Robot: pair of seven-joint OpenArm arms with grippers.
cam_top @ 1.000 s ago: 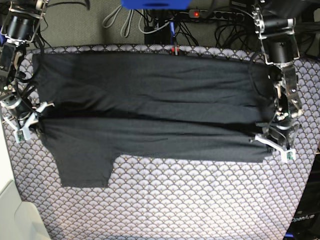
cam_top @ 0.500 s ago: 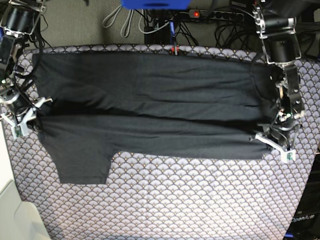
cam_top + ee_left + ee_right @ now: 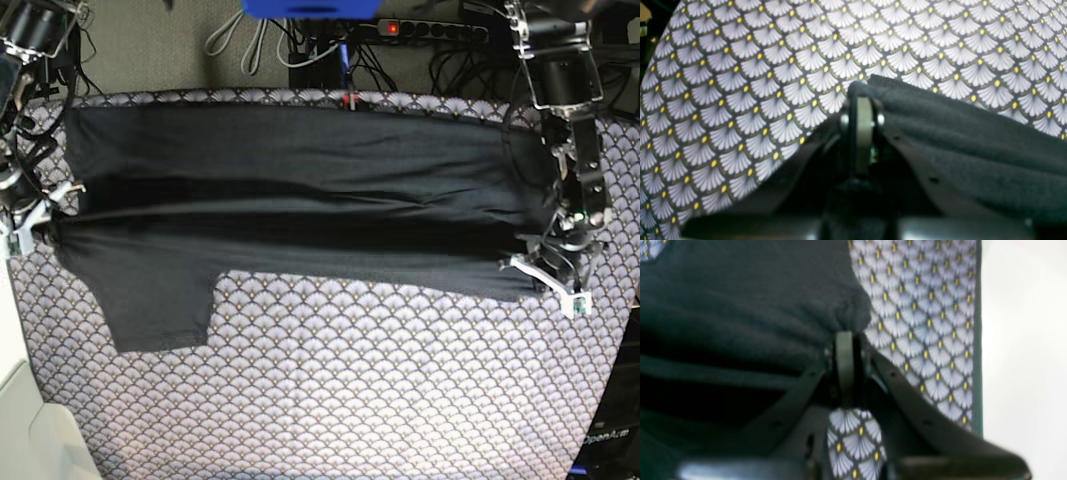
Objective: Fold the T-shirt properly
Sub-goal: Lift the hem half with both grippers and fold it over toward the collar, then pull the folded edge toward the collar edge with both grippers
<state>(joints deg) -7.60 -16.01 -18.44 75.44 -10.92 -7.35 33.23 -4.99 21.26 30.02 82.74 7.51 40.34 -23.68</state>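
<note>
The dark charcoal T-shirt (image 3: 300, 200) lies stretched across the table, folded lengthwise, with one sleeve (image 3: 160, 305) hanging toward the front left. My left gripper (image 3: 545, 275) is at the shirt's right end. In the left wrist view my left gripper (image 3: 863, 100) is shut on the T-shirt (image 3: 973, 140), pinching a raised corner of its edge. My right gripper (image 3: 35, 225) is at the shirt's left end. In the right wrist view my right gripper (image 3: 845, 335) is shut on a bunched bit of the T-shirt (image 3: 740, 290). No print shows.
A fan-patterned tablecloth (image 3: 350, 380) covers the table. Behind the far edge run cables, a power strip (image 3: 430, 30) and a blue object (image 3: 310, 8). A white surface (image 3: 30, 430) sits off the front-left corner. The cloth's edge (image 3: 977, 340) runs close beside my right gripper.
My right gripper has moved outward to the base view's left and slightly farther back, pulling the shirt taut; the sleeve shifted left with it. My left gripper has barely moved.
</note>
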